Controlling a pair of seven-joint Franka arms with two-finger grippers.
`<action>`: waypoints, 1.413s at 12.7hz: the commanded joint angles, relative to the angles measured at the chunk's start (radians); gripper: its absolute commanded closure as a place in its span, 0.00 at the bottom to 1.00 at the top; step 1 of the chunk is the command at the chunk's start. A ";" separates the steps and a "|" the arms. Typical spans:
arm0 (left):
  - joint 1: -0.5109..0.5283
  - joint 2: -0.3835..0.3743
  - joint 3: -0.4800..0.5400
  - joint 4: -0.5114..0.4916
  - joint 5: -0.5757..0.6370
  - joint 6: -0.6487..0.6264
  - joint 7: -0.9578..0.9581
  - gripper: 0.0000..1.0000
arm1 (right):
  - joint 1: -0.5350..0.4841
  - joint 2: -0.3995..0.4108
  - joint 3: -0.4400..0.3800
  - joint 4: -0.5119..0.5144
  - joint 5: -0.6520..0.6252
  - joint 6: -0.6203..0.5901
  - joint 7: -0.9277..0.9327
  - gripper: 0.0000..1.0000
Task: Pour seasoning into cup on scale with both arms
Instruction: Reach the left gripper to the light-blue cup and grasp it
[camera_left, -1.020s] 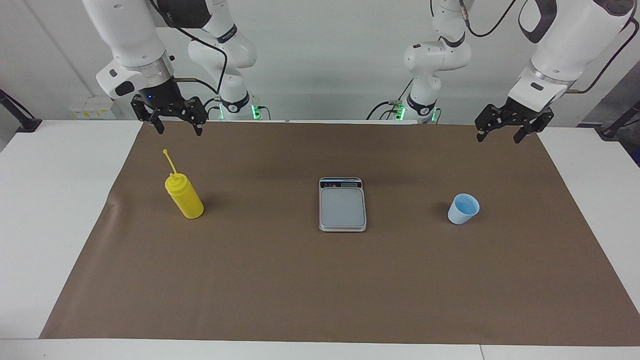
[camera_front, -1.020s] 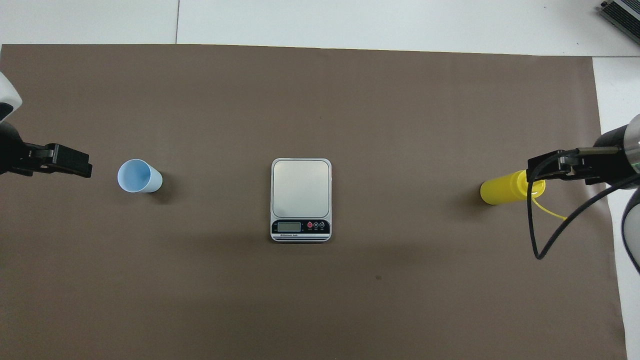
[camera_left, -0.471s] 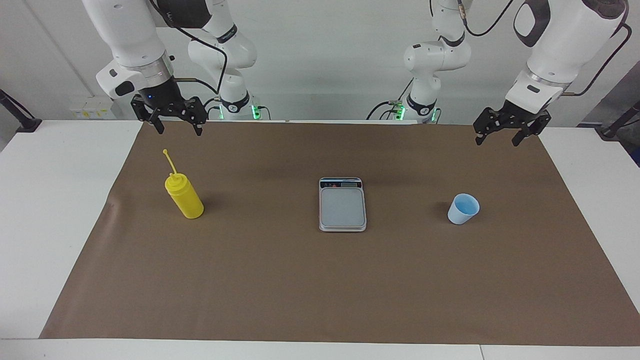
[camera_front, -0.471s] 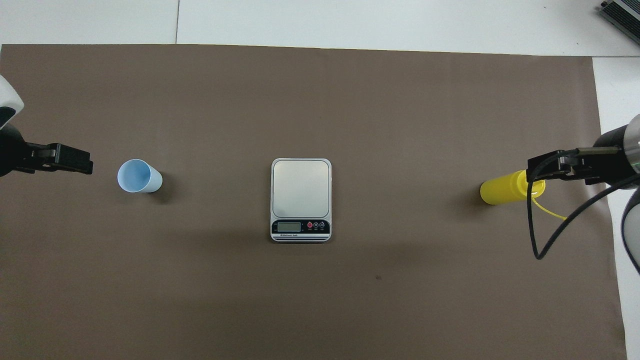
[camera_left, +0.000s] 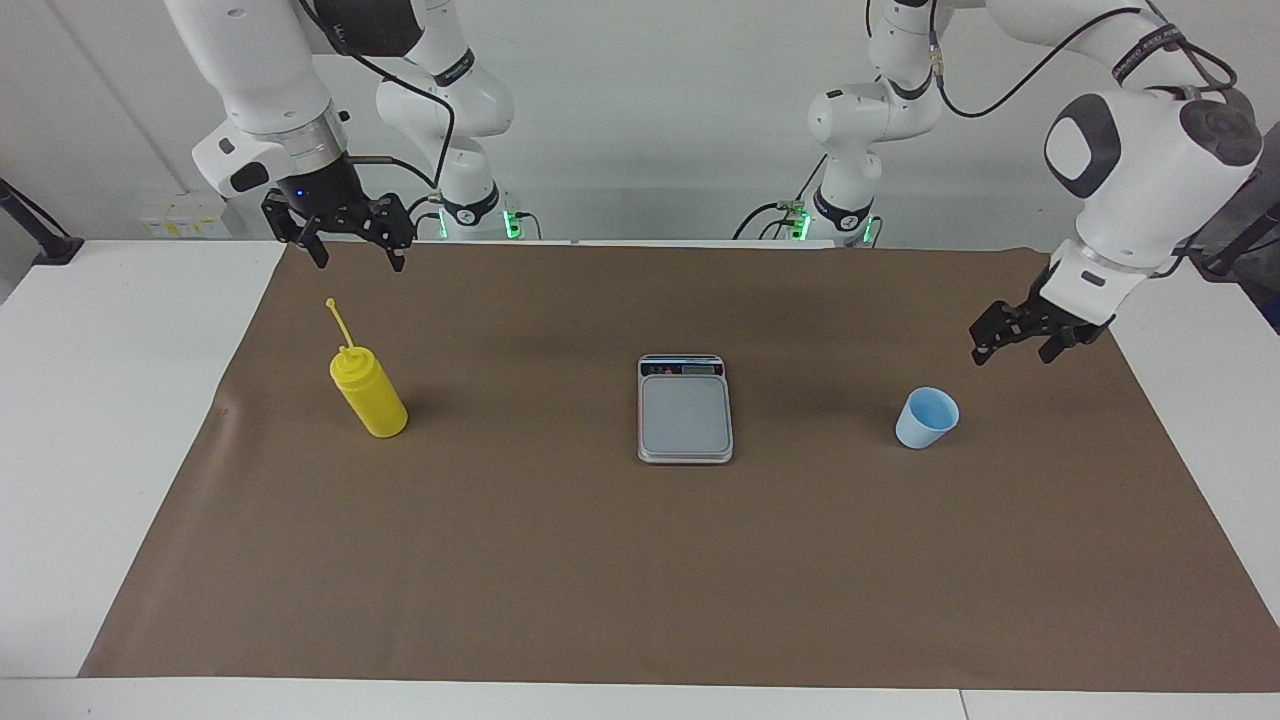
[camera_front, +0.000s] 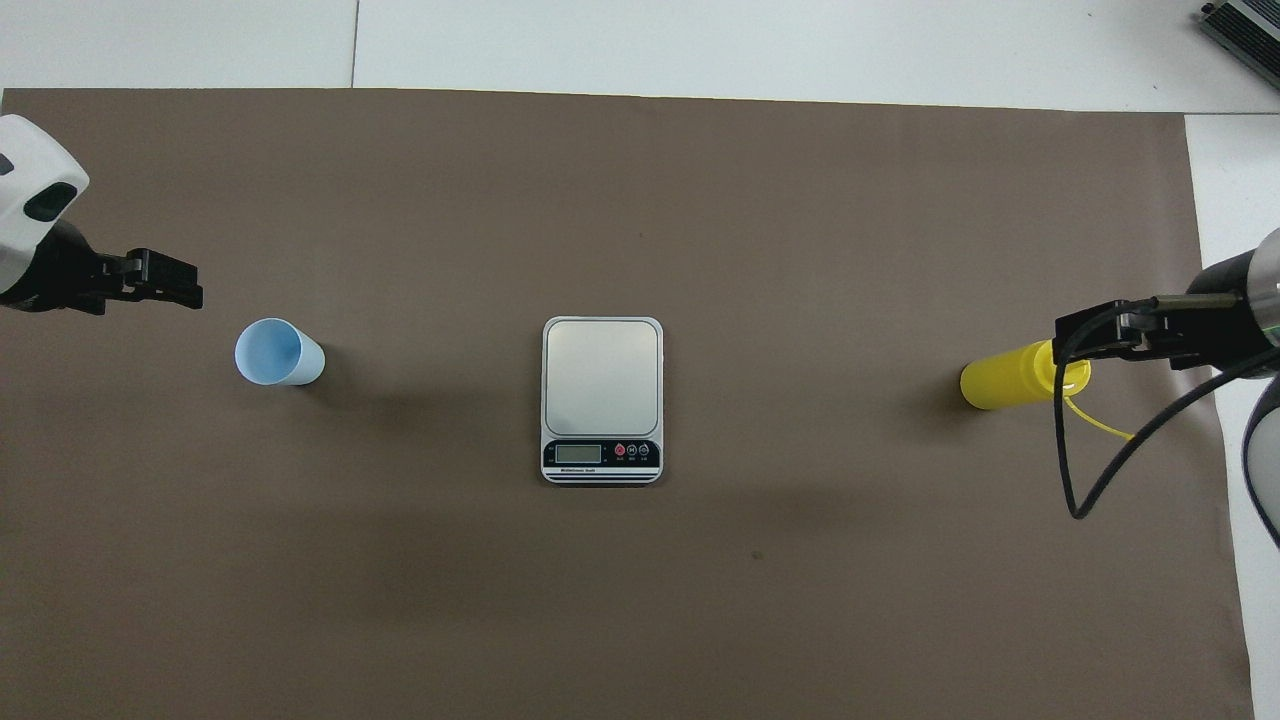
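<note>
The yellow seasoning bottle (camera_left: 372, 395) stands upright on the brown mat toward the right arm's end of the table, its cap stick (camera_left: 337, 320) sticking up; it also shows in the overhead view (camera_front: 1005, 378). The silver-grey scale (camera_left: 685, 412) (camera_front: 601, 375) lies mid-mat with a bare plate. The light-blue cup (camera_left: 926, 418) (camera_front: 278, 352) stands upright on the mat toward the left arm's end. My left gripper (camera_left: 1015, 350) (camera_front: 170, 283) is open, over the mat beside the cup, not touching it. My right gripper (camera_left: 358, 262) (camera_front: 1085, 335) is open, raised above the bottle's top, waiting.
The brown mat (camera_left: 640, 570) covers most of the white table (camera_left: 100, 400). The scale's dark display strip (camera_front: 601, 453) is on its edge nearer to the robots. A grey device (camera_front: 1245, 25) lies at the table corner farthest from the robots, at the right arm's end.
My left gripper has come down and moved away from the robots, closer to the cup. The right arm, bottle, scale and cup have not moved.
</note>
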 joint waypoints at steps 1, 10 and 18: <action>0.010 -0.021 -0.006 -0.140 0.009 0.150 -0.018 0.00 | -0.013 -0.024 0.005 -0.028 0.017 0.008 0.002 0.00; 0.000 0.008 -0.006 -0.342 0.009 0.360 -0.127 0.00 | -0.013 -0.024 0.005 -0.028 0.017 0.008 0.002 0.00; -0.006 0.043 -0.008 -0.374 0.005 0.405 -0.139 0.70 | -0.013 -0.024 0.005 -0.028 0.017 0.008 0.002 0.00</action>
